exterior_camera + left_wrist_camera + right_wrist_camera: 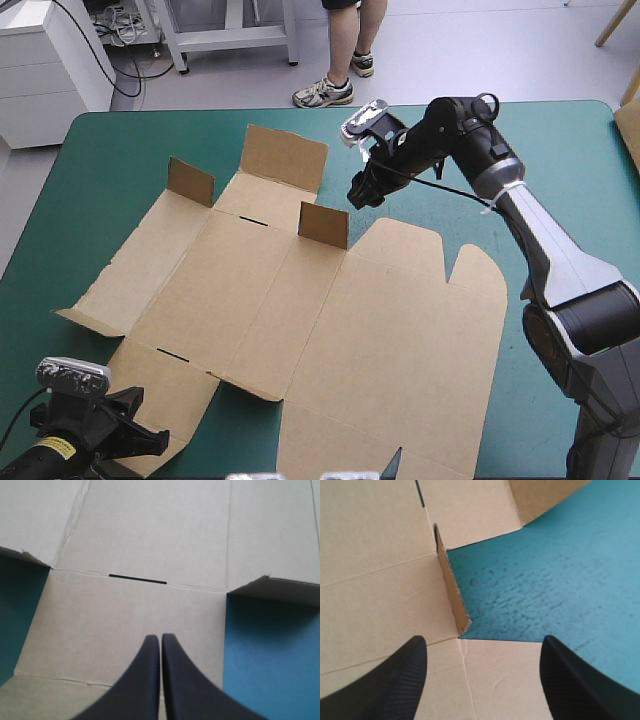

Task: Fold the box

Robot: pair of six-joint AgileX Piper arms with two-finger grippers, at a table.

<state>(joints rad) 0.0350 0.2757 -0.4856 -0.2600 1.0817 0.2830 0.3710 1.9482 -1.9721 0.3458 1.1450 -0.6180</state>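
box [380, 330] flat — left pincer [160, 636] closed over its near flap [120, 615], right pincer [482, 639] spread above a raised tab [451, 587].

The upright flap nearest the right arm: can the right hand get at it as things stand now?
Probably yes. The right hand is open and hovers close above the upright flap, which stands just ahead, between its fingers. Nothing lies between them, only the flat box and bare teal-green cover.

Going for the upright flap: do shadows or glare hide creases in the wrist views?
Left wrist view: no glare; lifted edges shade the teal-green cover, creases and slot on the box read plainly. Right wrist view: even light, the upright flap stands clear ahead of the open right gripper.
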